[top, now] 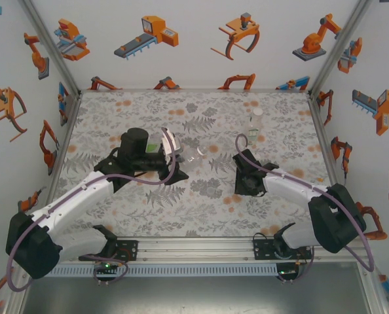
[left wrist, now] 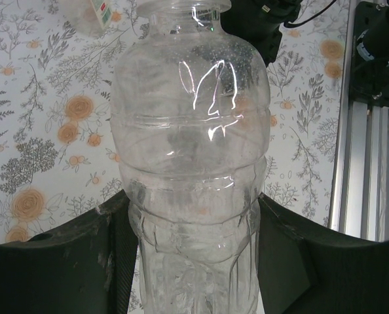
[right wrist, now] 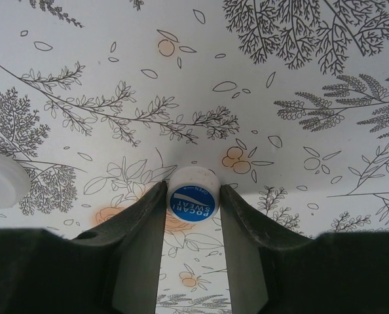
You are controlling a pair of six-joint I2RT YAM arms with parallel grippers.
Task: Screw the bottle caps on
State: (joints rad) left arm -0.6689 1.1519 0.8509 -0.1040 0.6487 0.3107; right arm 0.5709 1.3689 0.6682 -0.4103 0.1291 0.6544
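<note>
While the left gripper (left wrist: pixel 193 226) clamps the plain clear bottle (left wrist: pixel 191 131) near mid-table, the right gripper (right wrist: pixel 192 191) straddles the blue Pocari Sweat cap (right wrist: pixel 192 200) on the floral tabletop (right wrist: pixel 299 78). A white cap (right wrist: pixel 1 183) lies well apart at the wrist view's left edge, with bare surface ahead.

The table (top: pixel 201 209) wears a floral cloth; a bottle (top: pixel 257 119) stands near its far right corner; a blue cap (right wrist: pixel 192 196) and a white cap (right wrist: pixel 1 183) lie on it, apart.
</note>
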